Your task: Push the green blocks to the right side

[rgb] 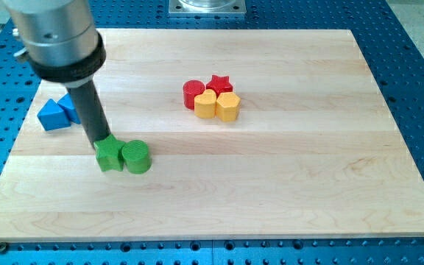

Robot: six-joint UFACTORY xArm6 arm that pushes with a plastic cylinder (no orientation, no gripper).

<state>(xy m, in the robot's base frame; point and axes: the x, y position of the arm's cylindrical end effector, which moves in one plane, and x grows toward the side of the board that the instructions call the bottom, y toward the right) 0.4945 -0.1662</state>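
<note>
My tip [99, 140], the lower end of a straight dark rod that serves as the tool, stands at the upper-left edge of the green star block [110, 156], touching it or very nearly so; the rod has no jaws, so there is nothing to spread or pinch. Just beyond the star, toward the view's right of the tool, sits the green cylinder block [135, 157], pressed against the star's side. Both green blocks lie in the left half of the pale wooden worktop [308, 169], a little below its middle line.

Immediately to the view's left of the rod, and slightly above my tip, two blue blocks [54, 112] sit together near the worktop's left edge; the rod hides part of the nearer one, so its shape cannot be told.

Well apart from the tool, toward the view's upper right, four blocks huddle in a tight cluster: a red cylinder [192, 93], a red star [219, 83], a yellow block with a rounded top [207, 105] and a yellow hexagonal block [228, 106].
</note>
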